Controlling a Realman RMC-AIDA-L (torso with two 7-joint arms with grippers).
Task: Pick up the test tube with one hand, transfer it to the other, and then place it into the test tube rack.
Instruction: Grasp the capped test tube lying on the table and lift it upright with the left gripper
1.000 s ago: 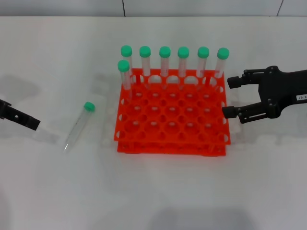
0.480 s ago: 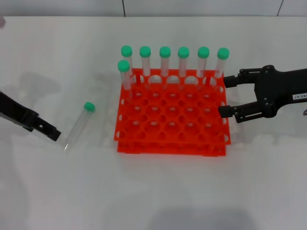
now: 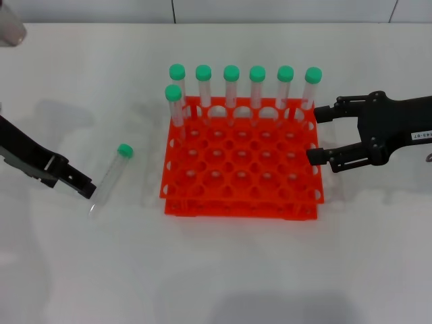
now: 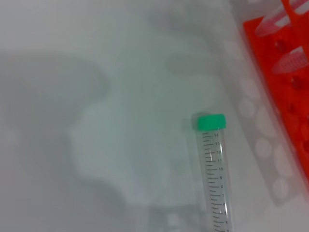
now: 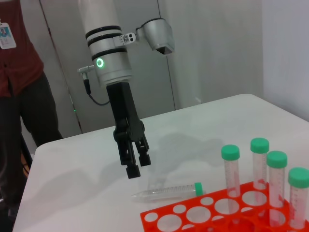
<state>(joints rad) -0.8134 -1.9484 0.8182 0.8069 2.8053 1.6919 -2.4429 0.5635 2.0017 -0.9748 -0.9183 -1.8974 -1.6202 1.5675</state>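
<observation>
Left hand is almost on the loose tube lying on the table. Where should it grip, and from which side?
Grip the test tube on its clear barrel just below the green cap, coming straight down from above. It lies flat, cap pointing away from the robot, tip nearest the left hand. Fingers should probably straddle the barrel crosswise; the tapered tip would likely slip.

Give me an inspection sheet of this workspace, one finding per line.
Surface: white table, bare around the rack.
Job's things: test tube lying flat on the table, green cap toward the far edge, to the left of the test tube rack; seven capped tubes stand upright in the rack's far holes.
Clutter: nothing seen.
Grippers: left gripper low beside the lying tube's tip, not holding it, fingers open; right gripper open at the rack's right edge, empty.
Cables: black cable at the left wrist.
Surroundings: a person stands behind the table.
</observation>
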